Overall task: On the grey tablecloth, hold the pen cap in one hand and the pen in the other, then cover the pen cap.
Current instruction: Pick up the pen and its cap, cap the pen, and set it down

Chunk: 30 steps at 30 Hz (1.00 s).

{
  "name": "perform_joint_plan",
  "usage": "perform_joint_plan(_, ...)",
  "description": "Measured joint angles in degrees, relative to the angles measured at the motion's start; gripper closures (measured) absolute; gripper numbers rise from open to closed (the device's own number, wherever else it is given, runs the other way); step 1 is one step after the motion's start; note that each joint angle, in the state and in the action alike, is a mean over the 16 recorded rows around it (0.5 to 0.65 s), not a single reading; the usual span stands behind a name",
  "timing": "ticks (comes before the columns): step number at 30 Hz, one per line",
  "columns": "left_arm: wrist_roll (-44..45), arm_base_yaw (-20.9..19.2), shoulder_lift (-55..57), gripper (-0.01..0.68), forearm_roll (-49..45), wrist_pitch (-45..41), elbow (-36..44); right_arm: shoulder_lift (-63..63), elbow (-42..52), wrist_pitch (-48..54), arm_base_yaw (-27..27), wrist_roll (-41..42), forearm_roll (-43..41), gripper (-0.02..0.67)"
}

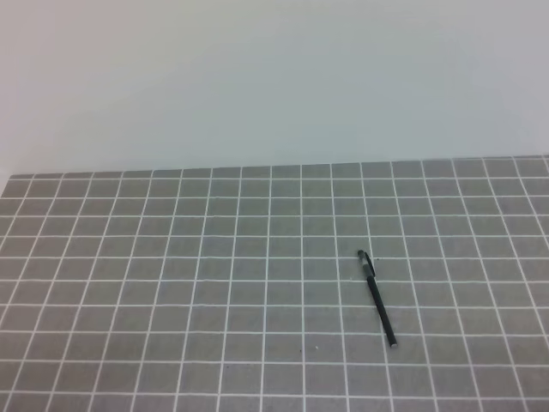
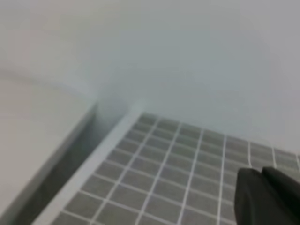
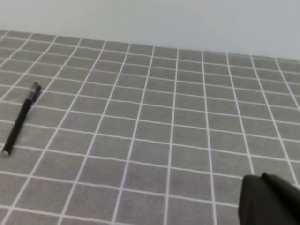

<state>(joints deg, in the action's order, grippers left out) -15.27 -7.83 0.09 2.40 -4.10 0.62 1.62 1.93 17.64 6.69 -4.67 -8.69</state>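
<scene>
Item: grey tablecloth (image 1: 171,283). Flat grey cloth with a grid of thin white lines forming squares. Fills the lower part of the exterior high view from left edge to right edge; its far edge runs across the middle of that frame, below a plain pale wall (image 1: 274,77). In the left wrist view a far corner of the cloth sits at centre frame, with a pale ledge (image 2: 37,126) in the left half.

Item: pen (image 1: 377,300). Thin black stick, lying flat on the cloth, lower right of centre in the exterior high view. Set on a slight diagonal, upper end toward frame centre, lower end toward the bottom right. A short darker section with a small curved clip sits at the upper end, in line with the barrel and touching it; this looks like the pen cap (image 1: 366,261), though whether it is fitted on or only lying against the barrel cannot be told. In the right wrist view the same pen lies at the left edge, mid-height.

Item: left hand (image 2: 267,197). Dark shape at lower right corner of the left wrist view, above the cloth. Fingers together, nothing between them.

Item: right hand (image 3: 269,201). Dark shape at lower right corner of the right wrist view, well apart from the pen. Fingers together, empty.
</scene>
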Motion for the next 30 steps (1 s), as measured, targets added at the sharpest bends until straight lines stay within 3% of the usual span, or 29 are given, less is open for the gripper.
perform_joint_plan(16, 7.3, 7.8, -1.8, 0.672, 3.1, -12.7, 1.8, 0.0, 0.1, -0.9, -1.4, 2.9, 0.1, 0.652)
perform_joint_plan(30, 8.6, 10.8, -1.8, 0.673, 3.4, -13.2, 1.8, 0.0, 0.1, -1.0, -6.9, 2.9, -0.3, 0.652)
